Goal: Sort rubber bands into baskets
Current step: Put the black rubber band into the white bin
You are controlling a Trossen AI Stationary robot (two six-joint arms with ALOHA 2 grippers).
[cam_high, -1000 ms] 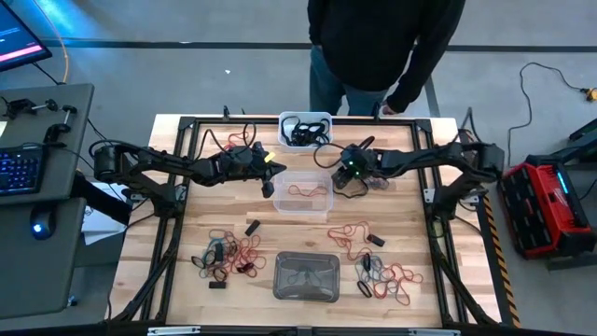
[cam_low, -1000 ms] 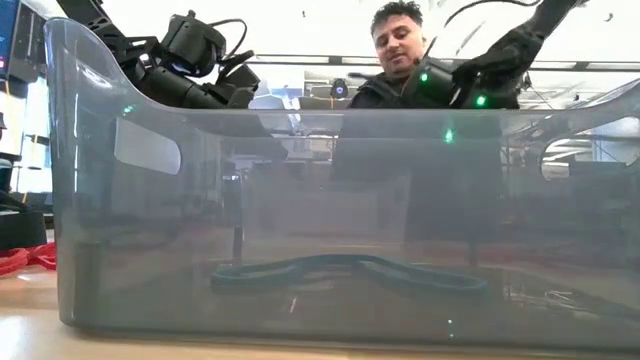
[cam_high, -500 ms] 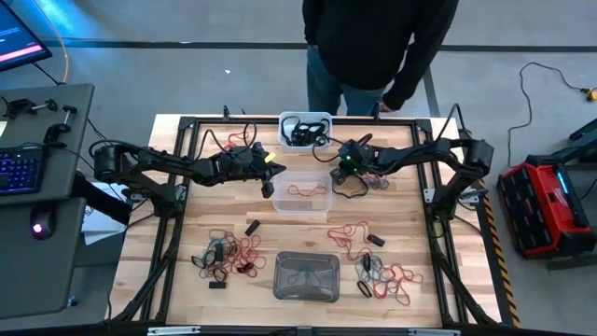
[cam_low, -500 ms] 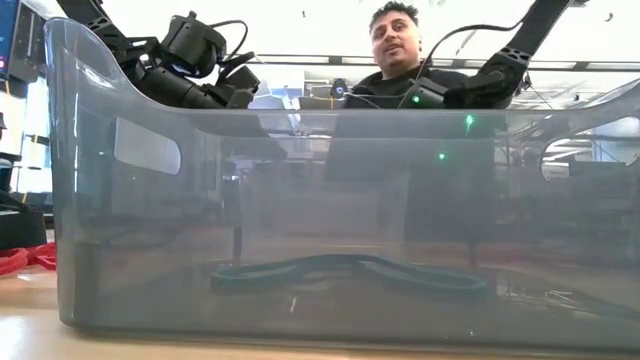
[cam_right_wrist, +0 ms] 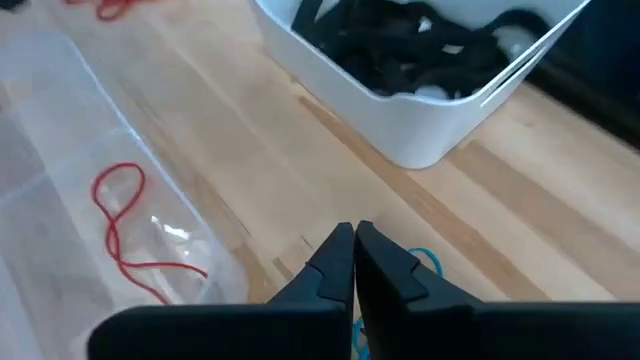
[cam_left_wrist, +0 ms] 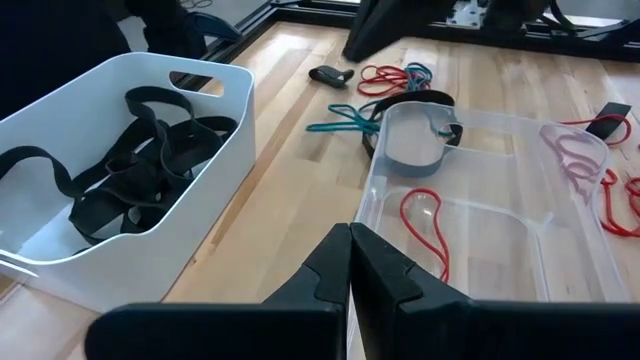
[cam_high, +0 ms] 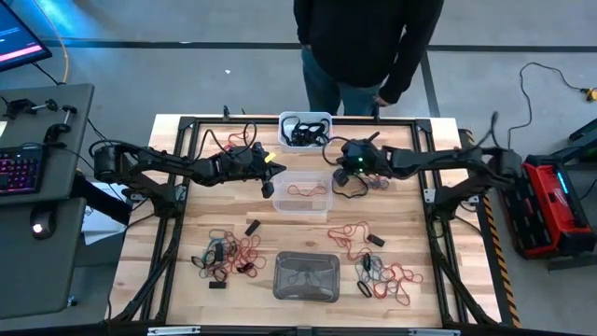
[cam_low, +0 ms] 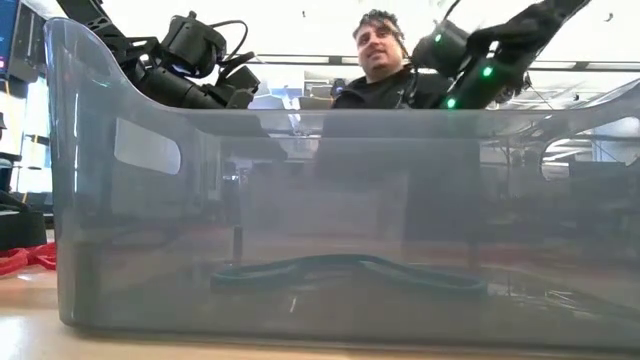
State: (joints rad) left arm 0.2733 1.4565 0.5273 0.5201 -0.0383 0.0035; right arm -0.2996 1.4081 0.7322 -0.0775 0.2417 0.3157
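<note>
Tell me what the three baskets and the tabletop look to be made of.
White basket: opaque glossy plastic, smooth moulded rim. Clear basket: transparent plastic, wood shows through. Grey basket: smoky translucent plastic, band visible inside. Table: likely wood, pale planks with grain.

A robotics lab was indicated: beside the framed wooden table [cam_high: 187,233], a desk with a lit keyboard [cam_high: 19,170] and a red equipment case [cam_high: 546,205] were seen on concrete floor.

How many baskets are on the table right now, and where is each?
3. The white basket sits at the far edge near the person; the clear basket lies mid-table between the two arms; the grey basket is at the near edge. None looks hidden.
</note>
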